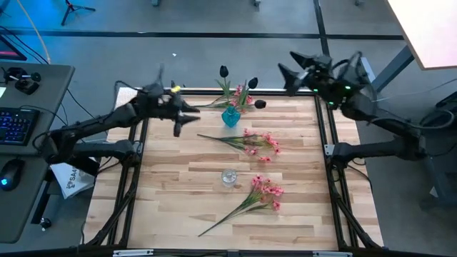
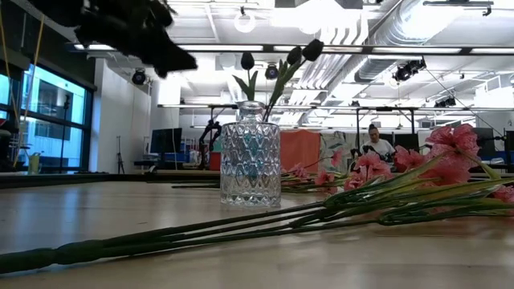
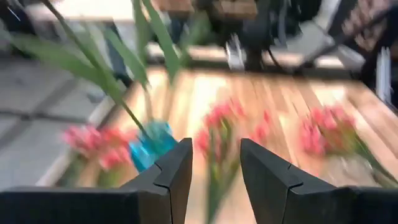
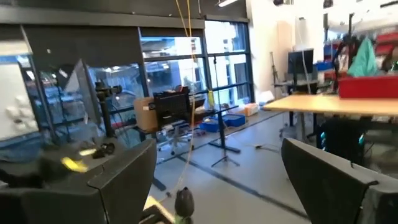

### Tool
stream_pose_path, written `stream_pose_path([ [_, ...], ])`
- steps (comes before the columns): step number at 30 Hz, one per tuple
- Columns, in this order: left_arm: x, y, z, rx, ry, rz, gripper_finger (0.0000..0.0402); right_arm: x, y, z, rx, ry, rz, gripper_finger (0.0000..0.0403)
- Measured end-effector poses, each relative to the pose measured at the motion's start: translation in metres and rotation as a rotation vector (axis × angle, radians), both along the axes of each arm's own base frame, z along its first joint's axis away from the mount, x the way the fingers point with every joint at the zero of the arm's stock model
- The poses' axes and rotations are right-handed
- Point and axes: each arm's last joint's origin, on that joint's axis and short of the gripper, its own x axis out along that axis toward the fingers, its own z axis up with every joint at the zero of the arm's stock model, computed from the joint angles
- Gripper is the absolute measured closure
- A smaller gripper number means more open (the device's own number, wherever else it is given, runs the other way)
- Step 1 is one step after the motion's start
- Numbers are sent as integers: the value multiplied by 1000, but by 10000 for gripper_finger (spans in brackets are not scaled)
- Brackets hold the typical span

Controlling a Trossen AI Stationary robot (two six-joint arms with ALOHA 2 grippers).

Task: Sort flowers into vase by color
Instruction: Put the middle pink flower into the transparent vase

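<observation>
Pink spray (image 2: 337, 210) lies lengthwise across table (image 1: 300, 214), clear vase (image 1: 228, 178) beside. Second pink spray (image 1: 246, 142) lies crosswise just right of left hand (image 1: 187, 118), fingers spread, empty. Black buds (image 1: 224, 71) in blue vase (image 1: 230, 116). Right hand (image 1: 288, 77) spread, empty, raised at the far edge.

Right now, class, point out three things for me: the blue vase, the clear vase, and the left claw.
Blue vase (image 1: 230, 116), high view, on its body.
Clear vase (image 2: 250, 164), low view, on its patterned glass side.
Left claw (image 3: 216, 177), left wrist view, midway between its two open fingertips.

Buds (image 1: 224, 71) in rear vase (image 1: 230, 116)
</observation>
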Motion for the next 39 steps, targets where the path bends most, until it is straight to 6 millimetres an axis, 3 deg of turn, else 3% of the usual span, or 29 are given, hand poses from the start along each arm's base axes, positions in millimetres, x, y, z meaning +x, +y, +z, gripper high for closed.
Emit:
stream_pose_path([
  [4,29,-3,-29,-46,107,-98,277,-22,10,4,54,-11,10,61],
  [9,59,-15,-66,25,235,-234,277,-34,15,0,92,38,10,61],
  [13,74,-21,-88,80,366,-150,277,-35,15,-5,126,85,10,61],
  [19,99,-21,-105,89,453,-71,277,-33,16,-12,184,127,58,61],
  [27,120,-13,-133,156,553,-133,277,-31,19,-13,203,129,183,61],
  [39,127,7,-162,82,603,-158,277,-30,21,-12,337,51,277,61],
])
